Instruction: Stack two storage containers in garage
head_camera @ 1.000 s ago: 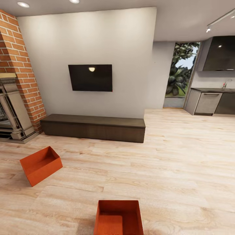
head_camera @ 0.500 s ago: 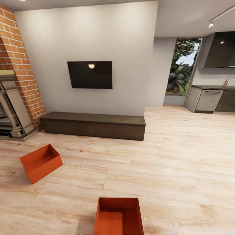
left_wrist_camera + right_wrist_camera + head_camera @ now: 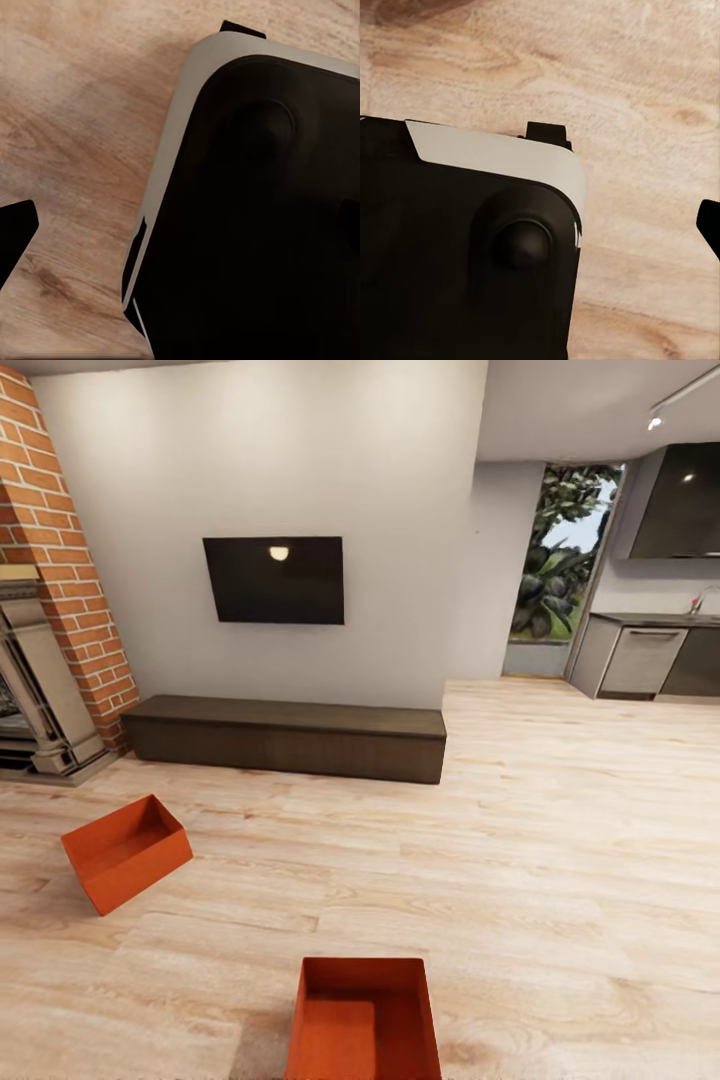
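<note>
— Light wood planks (image 3: 560, 840) cover the whole room; is that all the floor there is?

— Yes, pale boards run from the brick fireplace (image 3: 50, 590) across to the kitchen cabinets (image 3: 640, 660). A white wall carries a dark television (image 3: 275, 580), and a long dark low bench (image 3: 290, 735) sits under the television.

— Where are the bins?

— One orange-red bin (image 3: 125, 850) lies on the boards in front of the bench's fireplace end, turned at an angle. The second bin (image 3: 362, 1020) stands further from the bench, square to the camera, cut off by the frame edge. The two are well apart.

— And the wrist cameras?

— They look down at the planks past the robot's own black and grey base (image 3: 255, 217), seen again from the right wrist (image 3: 472, 247). A dark tip shows at each frame's edge, perhaps a finger; I cannot tell whether either gripper is wide or closed. The bins appear from the head camera.
</note>
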Robot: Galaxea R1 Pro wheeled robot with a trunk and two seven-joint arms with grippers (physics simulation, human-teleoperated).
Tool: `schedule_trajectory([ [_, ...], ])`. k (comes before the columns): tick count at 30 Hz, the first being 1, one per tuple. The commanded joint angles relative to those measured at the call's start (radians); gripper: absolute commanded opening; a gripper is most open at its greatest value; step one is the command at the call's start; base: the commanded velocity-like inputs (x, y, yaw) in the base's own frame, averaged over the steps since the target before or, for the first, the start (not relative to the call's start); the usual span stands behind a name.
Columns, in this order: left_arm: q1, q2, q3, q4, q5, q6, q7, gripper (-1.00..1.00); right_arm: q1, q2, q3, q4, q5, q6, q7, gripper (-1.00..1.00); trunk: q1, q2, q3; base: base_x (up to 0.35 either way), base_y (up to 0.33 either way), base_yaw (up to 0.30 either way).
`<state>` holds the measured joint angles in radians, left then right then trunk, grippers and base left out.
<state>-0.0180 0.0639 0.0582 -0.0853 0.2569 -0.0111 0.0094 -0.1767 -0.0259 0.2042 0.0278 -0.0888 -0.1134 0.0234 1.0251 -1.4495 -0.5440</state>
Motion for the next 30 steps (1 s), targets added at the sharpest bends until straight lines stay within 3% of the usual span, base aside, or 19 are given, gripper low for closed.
schedule_trajectory([
  [1,0.0,-0.001,0.006,0.001,0.002,-0.001,0.0,1.0,-0.001,0.0,0.008,0.003,-0.01,-0.006,0.003,1.0,0.0,0.0,-0.003,0.0,0.0,0.0],
  [30,0.0,0.0,0.006,0.001,0.001,-0.001,0.0,1.0,-0.001,0.004,0.007,0.004,-0.014,0.0,-0.001,1.0,0.0,0.0,-0.049,0.0,0.0,0.0],
])
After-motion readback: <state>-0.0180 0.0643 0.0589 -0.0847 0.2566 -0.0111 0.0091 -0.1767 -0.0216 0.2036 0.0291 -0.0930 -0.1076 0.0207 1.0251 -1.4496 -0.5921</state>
